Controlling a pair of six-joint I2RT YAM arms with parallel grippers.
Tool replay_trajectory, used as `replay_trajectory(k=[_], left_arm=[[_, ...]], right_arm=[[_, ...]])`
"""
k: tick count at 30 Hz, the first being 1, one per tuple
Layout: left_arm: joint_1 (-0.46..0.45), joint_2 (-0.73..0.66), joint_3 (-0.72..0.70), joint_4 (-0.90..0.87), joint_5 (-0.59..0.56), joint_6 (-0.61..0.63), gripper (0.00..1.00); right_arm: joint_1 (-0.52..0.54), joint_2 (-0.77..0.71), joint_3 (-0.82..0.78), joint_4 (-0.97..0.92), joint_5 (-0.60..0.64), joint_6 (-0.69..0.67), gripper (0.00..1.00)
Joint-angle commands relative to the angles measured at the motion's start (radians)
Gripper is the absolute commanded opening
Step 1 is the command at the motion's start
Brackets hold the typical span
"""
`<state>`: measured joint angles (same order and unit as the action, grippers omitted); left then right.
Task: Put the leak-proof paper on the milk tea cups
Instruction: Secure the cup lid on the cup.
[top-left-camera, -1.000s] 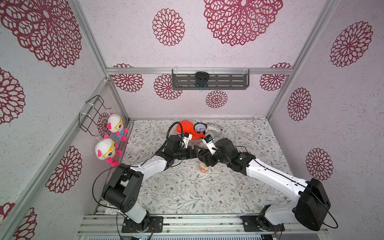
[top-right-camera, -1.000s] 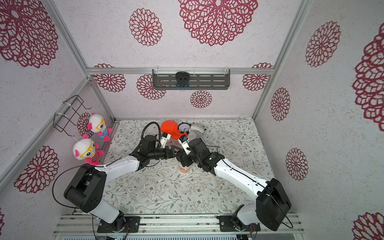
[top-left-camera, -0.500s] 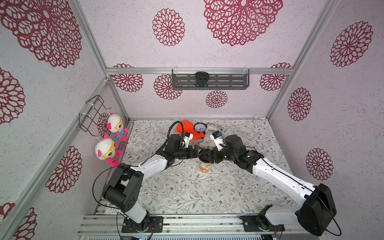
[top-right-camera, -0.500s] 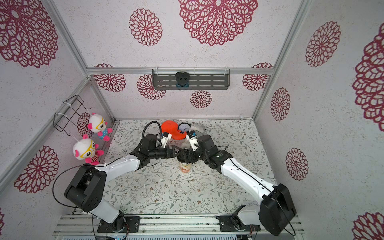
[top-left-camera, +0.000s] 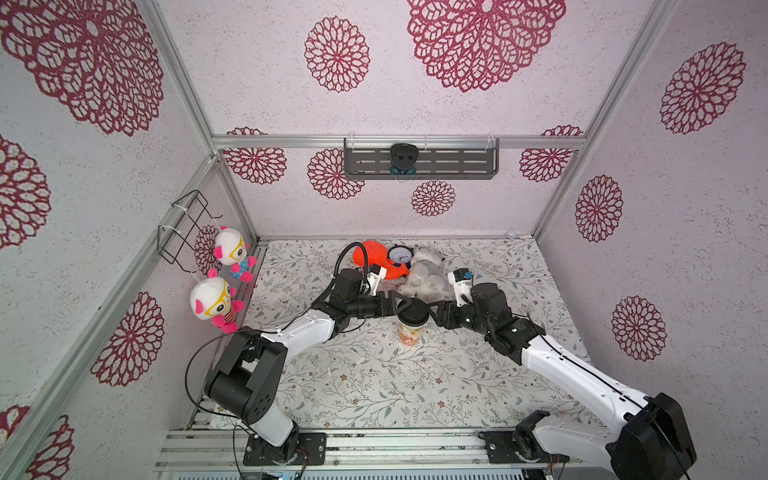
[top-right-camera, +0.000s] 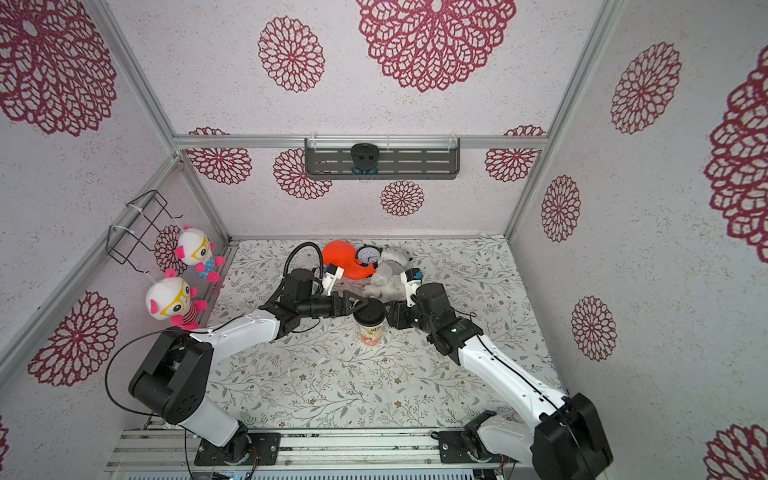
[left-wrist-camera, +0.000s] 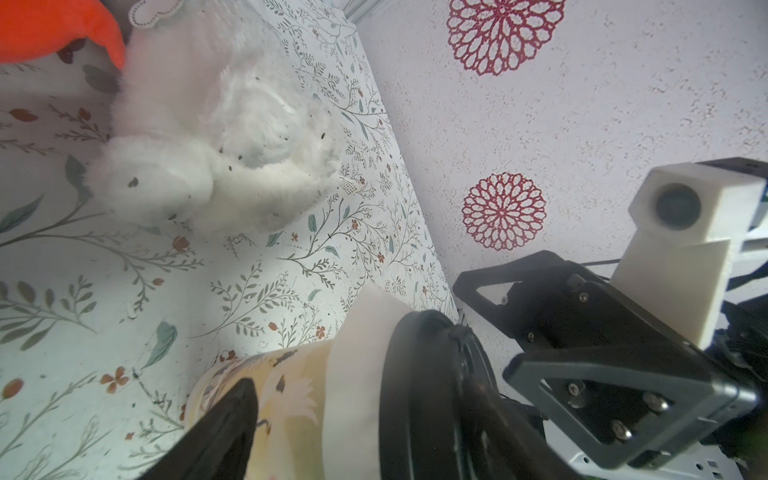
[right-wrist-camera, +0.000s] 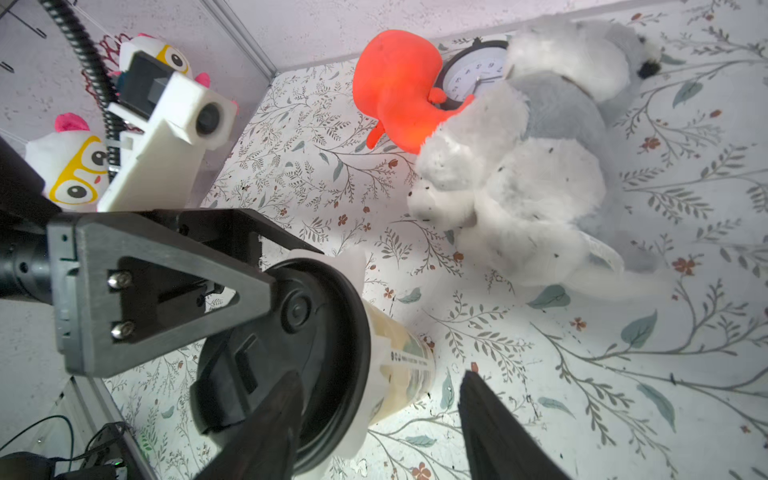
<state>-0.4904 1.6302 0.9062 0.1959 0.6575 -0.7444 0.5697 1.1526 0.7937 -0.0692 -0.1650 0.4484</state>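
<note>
While paper skirts cup, right pincer beside

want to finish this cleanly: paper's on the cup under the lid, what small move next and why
Probably press the lid straight down with the left gripper, whose fingers are beside its rim. The paper shows below the lid's rim on the cup, so it looks placed, but I cannot tell whether the lid is fully seated. The right gripper stands open beside the cup.
</note>
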Motion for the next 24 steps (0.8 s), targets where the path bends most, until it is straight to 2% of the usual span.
replay_trajectory(k=[1, 6, 18, 24], left_arm=[[-0.007, 0.06, -0.07, -0.222, -0.093, 0.038, 0.78], [-0.007, 0.063, -0.073, -0.215, -0.094, 0.034, 0.78], [-0.008, 0.054, -0.079, -0.214, -0.095, 0.03, 0.76], [-0.009, 0.056, -0.081, -0.213, -0.095, 0.029, 0.74]], right_arm=[[-0.008, -0.048, -0.005, 0.06, 0.018, 0.037, 0.6], [-0.011, -0.034, -0.021, 0.067, 0.006, 0.04, 0.55], [-0.011, 0.032, -0.022, 0.07, -0.057, 0.004, 0.54], [-0.011, 0.064, -0.033, 0.014, 0.004, -0.003, 0.5]])
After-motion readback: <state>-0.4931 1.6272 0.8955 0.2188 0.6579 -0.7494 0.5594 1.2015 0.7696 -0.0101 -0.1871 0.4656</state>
